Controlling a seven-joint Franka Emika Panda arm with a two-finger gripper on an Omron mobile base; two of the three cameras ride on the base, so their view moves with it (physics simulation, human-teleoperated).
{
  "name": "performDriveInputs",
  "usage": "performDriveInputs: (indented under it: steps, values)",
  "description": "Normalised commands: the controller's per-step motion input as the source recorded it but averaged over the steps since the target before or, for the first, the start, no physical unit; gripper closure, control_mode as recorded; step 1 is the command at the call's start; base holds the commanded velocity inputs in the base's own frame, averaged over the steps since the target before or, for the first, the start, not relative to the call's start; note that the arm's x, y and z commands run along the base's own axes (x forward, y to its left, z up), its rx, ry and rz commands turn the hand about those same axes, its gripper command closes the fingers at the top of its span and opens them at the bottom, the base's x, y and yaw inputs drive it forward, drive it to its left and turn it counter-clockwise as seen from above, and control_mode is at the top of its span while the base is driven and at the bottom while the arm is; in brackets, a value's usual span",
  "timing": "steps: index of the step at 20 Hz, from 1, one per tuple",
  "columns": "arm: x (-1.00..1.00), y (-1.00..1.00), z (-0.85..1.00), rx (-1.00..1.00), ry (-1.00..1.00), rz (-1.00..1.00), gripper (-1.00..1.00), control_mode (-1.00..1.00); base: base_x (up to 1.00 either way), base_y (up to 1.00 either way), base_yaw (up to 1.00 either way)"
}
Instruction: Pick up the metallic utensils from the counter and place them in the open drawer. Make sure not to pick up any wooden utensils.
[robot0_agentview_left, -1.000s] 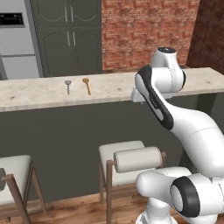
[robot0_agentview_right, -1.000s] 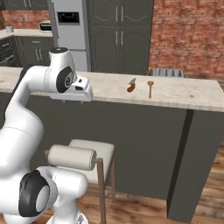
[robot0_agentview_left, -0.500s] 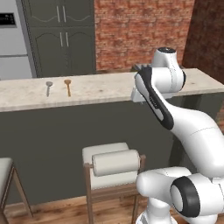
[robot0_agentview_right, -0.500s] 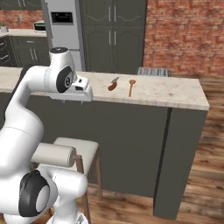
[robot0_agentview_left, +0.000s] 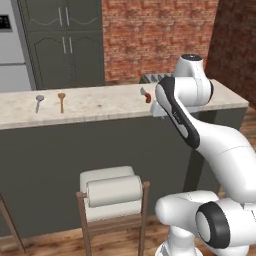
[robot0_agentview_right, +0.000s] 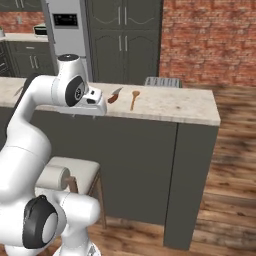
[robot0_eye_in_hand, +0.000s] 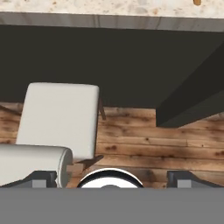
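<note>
A silver-grey metallic spoon (robot0_agentview_left: 39, 102) lies on the pale speckled counter (robot0_agentview_left: 100, 106) far to the left, with an orange-brown wooden spoon (robot0_agentview_left: 61, 100) just right of it. A second wooden spoon (robot0_agentview_right: 134, 99) lies near the counter's right end. My gripper (robot0_eye_in_hand: 112, 180) hangs at the counter's front edge, pointing down at the floor, well right of the metal spoon. Its fingertips (robot0_eye_in_hand: 43, 178) stand wide apart, open and empty. The hand (robot0_agentview_right: 94, 104) is level with the counter top. The open drawer is out of view.
A knife with a red-brown handle (robot0_agentview_left: 146, 95) lies on the counter beside my hand. A grey rack (robot0_agentview_right: 162, 81) stands behind it. A white-cushioned stool (robot0_agentview_left: 112, 192) sits below the counter on the wood floor. Dark cabinets and a fridge (robot0_agentview_right: 65, 35) line the back wall.
The whole scene has slid left in both base views, so the base has driven right along the counter. The arm's pose has stayed the same and the gripper is still open.
</note>
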Motion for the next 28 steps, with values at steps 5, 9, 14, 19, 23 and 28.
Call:
performDriveInputs:
  steps: [5,9,14,19,23,28]
  values:
    - [0.0,0.0,0.0,0.0,0.0,0.0,-1.0,1.0,0.48,-0.06,0.0]
    - [0.0,0.0,0.0,0.0,0.0,0.0,-1.0,1.0,0.56,0.0,0.0]
    - [0.0,0.0,0.0,0.0,0.0,0.0,-1.0,1.0,0.52,0.0,0.0]
    - [0.0,0.0,0.0,0.0,0.0,0.0,-1.0,1.0,0.5,0.0,0.0]
    - [0.09,0.0,0.0,0.0,0.0,0.0,-1.0,-1.0,0.21,0.0,0.0]
    - [0.22,0.0,0.1,0.0,0.0,0.0,-1.0,-1.0,0.0,0.0,0.0]
